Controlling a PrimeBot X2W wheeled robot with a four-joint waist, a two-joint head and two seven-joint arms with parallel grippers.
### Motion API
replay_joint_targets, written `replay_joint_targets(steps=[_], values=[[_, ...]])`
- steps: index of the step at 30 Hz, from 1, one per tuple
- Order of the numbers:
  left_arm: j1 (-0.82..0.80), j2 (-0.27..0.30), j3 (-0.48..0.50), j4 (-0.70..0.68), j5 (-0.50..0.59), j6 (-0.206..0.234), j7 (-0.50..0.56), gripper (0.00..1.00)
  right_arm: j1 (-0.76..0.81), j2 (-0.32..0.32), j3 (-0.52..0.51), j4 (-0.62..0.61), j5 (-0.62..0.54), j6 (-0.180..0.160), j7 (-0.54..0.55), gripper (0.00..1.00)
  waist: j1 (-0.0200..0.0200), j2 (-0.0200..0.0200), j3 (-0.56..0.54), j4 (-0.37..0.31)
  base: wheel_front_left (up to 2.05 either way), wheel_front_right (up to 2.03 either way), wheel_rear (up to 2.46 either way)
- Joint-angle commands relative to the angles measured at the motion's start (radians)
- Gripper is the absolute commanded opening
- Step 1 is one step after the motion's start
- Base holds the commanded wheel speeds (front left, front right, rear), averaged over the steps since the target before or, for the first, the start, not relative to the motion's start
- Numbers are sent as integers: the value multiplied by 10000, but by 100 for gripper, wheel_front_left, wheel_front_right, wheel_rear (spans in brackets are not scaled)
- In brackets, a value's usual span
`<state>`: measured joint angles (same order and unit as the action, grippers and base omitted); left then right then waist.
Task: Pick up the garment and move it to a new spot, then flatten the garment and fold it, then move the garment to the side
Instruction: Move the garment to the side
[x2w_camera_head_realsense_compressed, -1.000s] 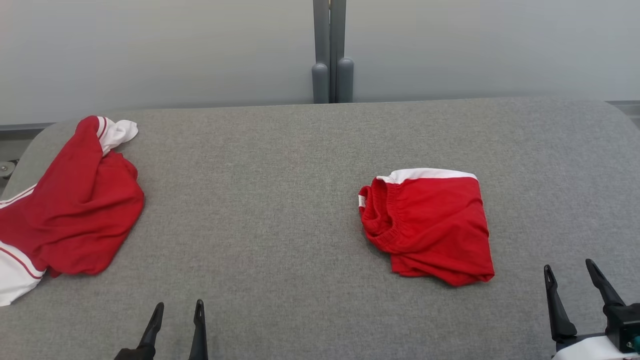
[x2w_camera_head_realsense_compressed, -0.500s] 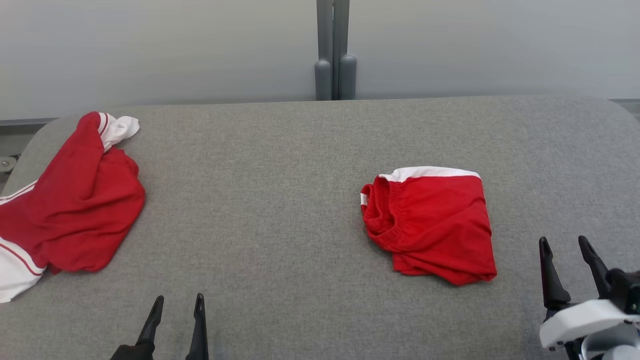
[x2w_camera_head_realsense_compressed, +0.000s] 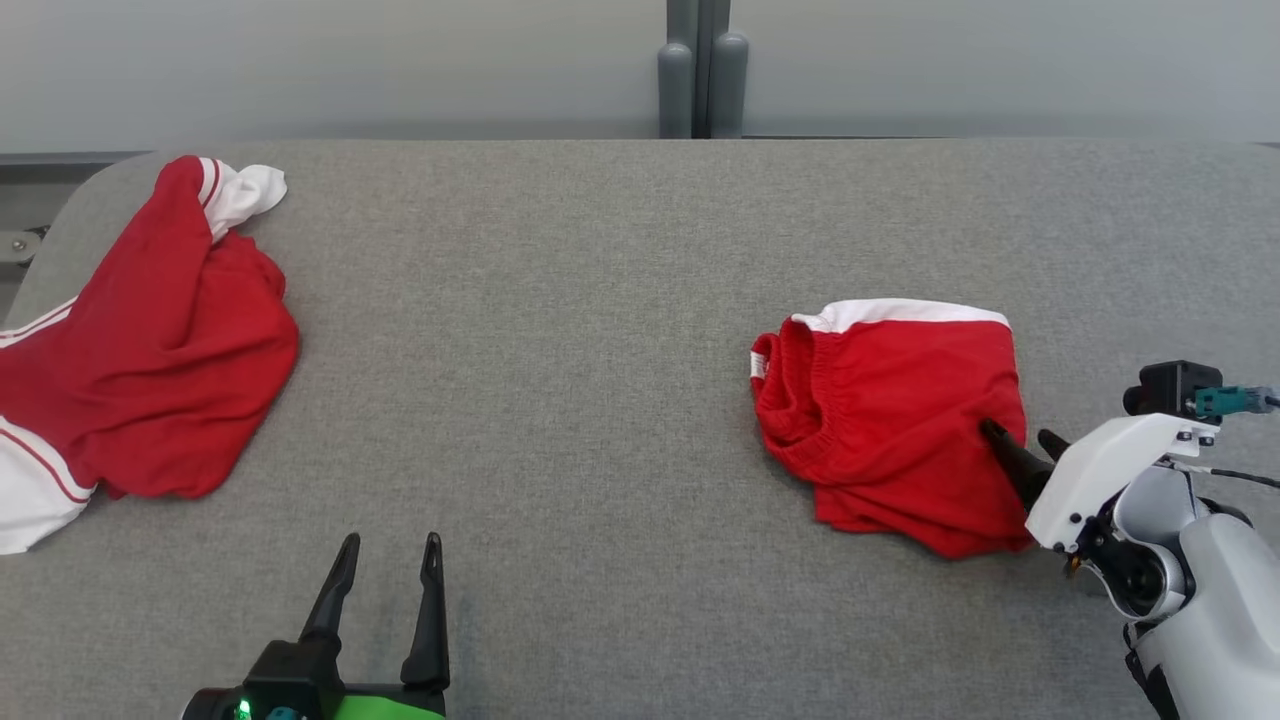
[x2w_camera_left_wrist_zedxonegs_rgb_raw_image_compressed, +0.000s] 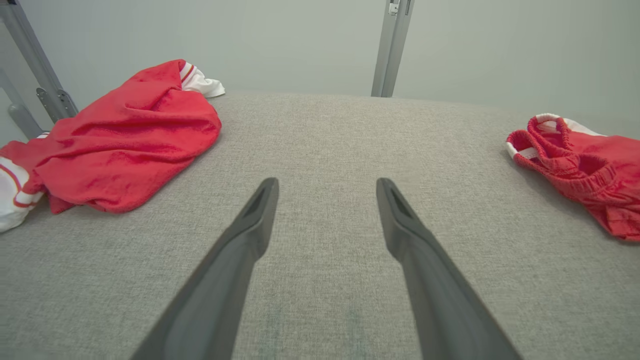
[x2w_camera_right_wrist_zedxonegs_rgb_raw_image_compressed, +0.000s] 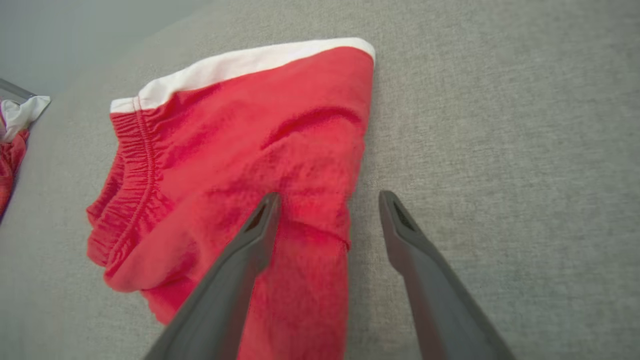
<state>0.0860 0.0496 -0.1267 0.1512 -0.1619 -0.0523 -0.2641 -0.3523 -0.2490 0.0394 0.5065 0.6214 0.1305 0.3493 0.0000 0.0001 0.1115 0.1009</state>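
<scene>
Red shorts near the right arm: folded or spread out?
Folded. The red shorts lie as a compact rectangle, cloth layers stacked at the near edge, waistband bunched on one side.

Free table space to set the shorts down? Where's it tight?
Biggest bare patch: table centre, between crumpled red top and folded shorts, ahead of left gripper. Far strip behind the shorts is bare too. Tight: left end under the top; right gripper open astride the shorts' right edge.

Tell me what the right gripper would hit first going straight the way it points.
Probably the folded red shorts with a white band: the right gripper straddles their edge, one finger over cloth, one over grey fabric table. Depth unclear.
</scene>
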Motion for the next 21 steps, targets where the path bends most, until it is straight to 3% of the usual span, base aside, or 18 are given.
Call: replay_joint_targets(steps=[1, 6, 7, 8, 15, 21], values=[[-176, 20, -43, -15, -8, 78, -2, 100, -197, 34, 87, 74, 269, 2, 65, 100, 0, -1, 169, 174, 0, 0, 0], [-310, 20, -239, -41, -42, 167, -2, 100, -623, 116, 111, 842, 1117, 2, 276, 100, 0, -1, 301, 242, 0, 0, 0], [-356, 20, -282, -56, -57, 184, -2, 100, -724, 133, 70, 1019, 1212, 2, 268, 38, 0, -1, 320, 246, 0, 0, 0], [-389, 23, -300, -78, -72, 208, -2, 100, -839, 149, 47, 1144, 1332, 2, 311, 0, 0, -1, 335, 231, 0, 0, 0], [-572, 18, -469, -356, -128, 260, -3, 100, -1461, -333, 483, 1287, 1476, 0, 535, 0, 0, -1, 755, -469, 0, 0, 0], [-1093, 23, -384, -762, 84, 303, -1, 100, -2777, -1029, 1227, 1568, 712, 0, 515, 0, 0, -1, 1714, -1906, 0, 0, 0]])
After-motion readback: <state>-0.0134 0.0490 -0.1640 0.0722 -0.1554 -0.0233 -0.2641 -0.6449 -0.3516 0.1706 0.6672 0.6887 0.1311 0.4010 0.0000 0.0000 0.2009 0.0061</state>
